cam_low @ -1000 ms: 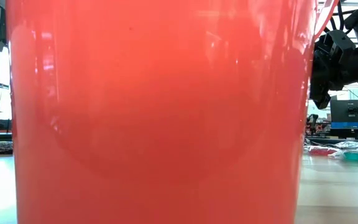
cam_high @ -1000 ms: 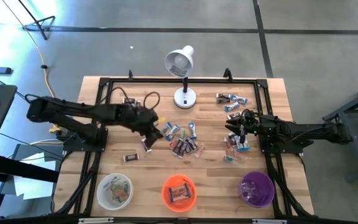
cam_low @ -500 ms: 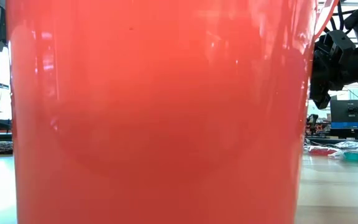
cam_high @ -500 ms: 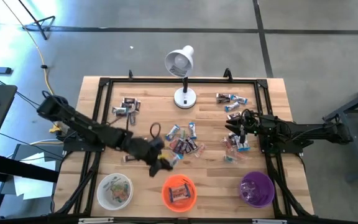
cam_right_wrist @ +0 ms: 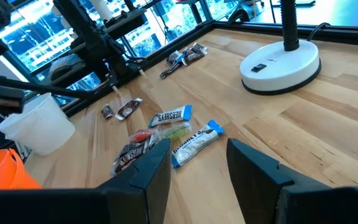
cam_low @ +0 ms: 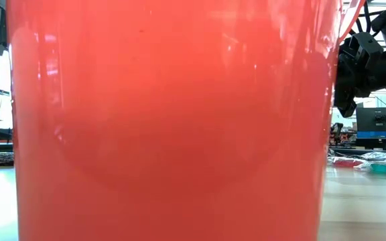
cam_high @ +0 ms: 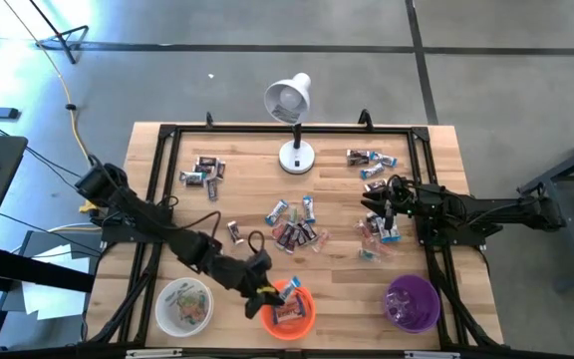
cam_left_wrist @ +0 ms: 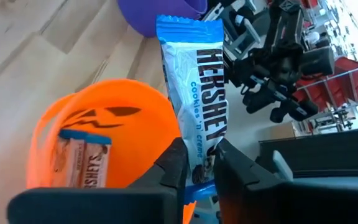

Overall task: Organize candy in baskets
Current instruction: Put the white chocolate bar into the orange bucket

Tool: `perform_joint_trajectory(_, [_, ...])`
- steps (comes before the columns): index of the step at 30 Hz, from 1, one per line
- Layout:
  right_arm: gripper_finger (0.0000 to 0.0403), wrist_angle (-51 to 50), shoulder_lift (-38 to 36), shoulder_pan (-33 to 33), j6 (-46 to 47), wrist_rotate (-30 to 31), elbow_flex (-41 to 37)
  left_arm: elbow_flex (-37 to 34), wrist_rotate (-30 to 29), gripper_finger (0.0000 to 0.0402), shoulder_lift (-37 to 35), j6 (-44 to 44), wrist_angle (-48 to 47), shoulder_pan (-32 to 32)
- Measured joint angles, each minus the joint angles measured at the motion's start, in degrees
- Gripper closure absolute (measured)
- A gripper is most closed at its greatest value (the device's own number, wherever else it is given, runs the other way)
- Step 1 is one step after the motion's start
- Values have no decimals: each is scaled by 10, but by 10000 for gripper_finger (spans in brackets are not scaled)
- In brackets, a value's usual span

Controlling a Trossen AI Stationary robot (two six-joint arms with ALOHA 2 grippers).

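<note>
Dropping this one cleanly is mostly about position: the left gripper (cam_left_wrist: 199, 163) is clamped on the low end of a blue-and-white Hershey's cookies 'n' creme bar (cam_left_wrist: 197, 99), and it hangs right at the rim of the orange basket (cam_high: 289, 309). I'd get it fully over the basket's middle before letting go, since the bar is long and could tip out over the rim. Its long axis runs straight out from the fingers, crimped free end pointing away toward the purple basket (cam_left_wrist: 160, 14). Two similar bars (cam_left_wrist: 82, 163) already lie inside the orange one. Farther off, the right gripper (cam_high: 385, 211) waits, fingers apart, over the loose candy on the tabletop (cam_high: 436, 160).
</note>
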Motion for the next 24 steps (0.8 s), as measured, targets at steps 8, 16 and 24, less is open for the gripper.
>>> perform_joint_trajectory(8, [251,0,0,0,0,0,0,34,2,266,19,0,-14,0])
perform_joint_trajectory(16, [251,0,0,0,0,0,0,41,15,219,19,0,-16,-3])
perform_joint_trajectory(24, [251,0,0,0,0,0,0,41,-13,218,10,-10,-105,-3])
